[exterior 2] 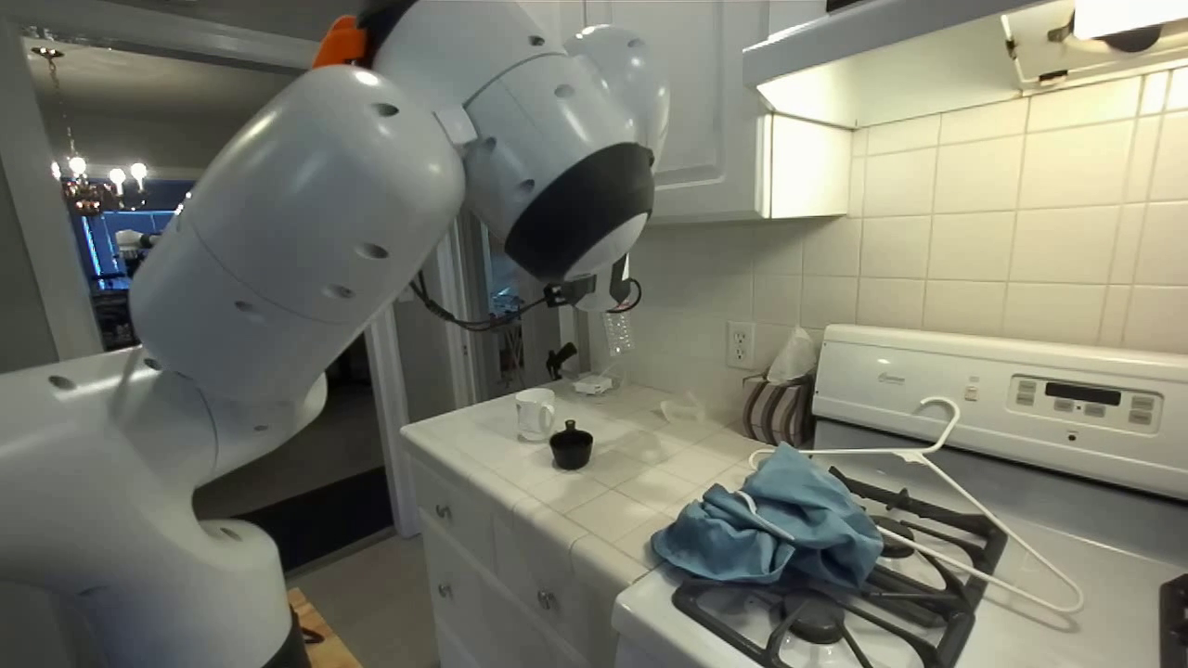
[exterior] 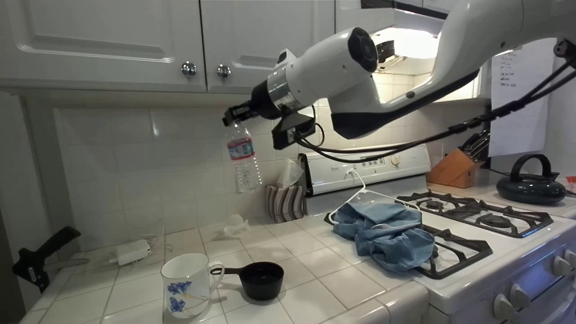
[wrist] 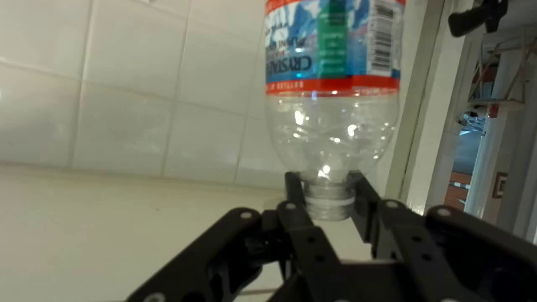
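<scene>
While fingers (wrist: 364, 207) pinch the bottle (wrist: 333, 100) by its neck | wrist view crops its base

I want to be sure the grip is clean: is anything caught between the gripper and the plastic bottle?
Nothing visible is. In the wrist view, the gripper has its fingers on either side of the plastic bottle, at its neck, and no other thing shows between them.

Bottle label (wrist: 333, 46) reads "CRYSTAL" — probably "ALPINE" too.
</scene>
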`<state>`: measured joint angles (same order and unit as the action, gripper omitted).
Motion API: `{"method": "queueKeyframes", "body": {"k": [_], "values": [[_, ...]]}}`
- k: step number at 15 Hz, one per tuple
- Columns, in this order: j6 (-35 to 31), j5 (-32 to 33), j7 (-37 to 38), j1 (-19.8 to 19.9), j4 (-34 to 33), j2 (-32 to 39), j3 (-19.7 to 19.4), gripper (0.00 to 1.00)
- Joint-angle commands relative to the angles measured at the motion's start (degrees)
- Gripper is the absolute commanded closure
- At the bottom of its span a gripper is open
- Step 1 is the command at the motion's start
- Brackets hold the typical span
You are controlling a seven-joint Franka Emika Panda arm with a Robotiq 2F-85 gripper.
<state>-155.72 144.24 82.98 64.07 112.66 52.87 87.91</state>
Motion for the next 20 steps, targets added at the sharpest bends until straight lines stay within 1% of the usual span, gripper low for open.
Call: {"method": "queueKeyframes", "body": {"k": [1,4,6,8,9,10,12,13,17,20], "values": [[0.94,0.00,-5.70,6.41,6.37,8.13,0.72,0.92],[1.70,0.00,-13.90,10.95,9.61,13.86,-0.59,0.92],[2.29,0.00,-21.01,14.30,11.20,18.14,-1.41,0.92],[0.33,0.00,-28.78,17.10,11.73,20.39,-2.52,0.92],[1.45,-0.86,-23.71,14.97,10.54,16.90,-2.35,0.68],[1.32,-0.92,-26.80,16.21,10.95,18.62,-2.62,0.68],[1.26,-0.98,-29.88,17.43,11.41,20.97,-2.69,0.68],[1.27,-0.99,-30.27,17.42,11.50,21.45,-2.67,0.92],[-0.78,-0.96,-31.60,17.41,10.86,22.88,-2.89,0.92],[-2.69,-0.69,-33.72,16.63,9.74,24.16,-3.41,0.92]]}}
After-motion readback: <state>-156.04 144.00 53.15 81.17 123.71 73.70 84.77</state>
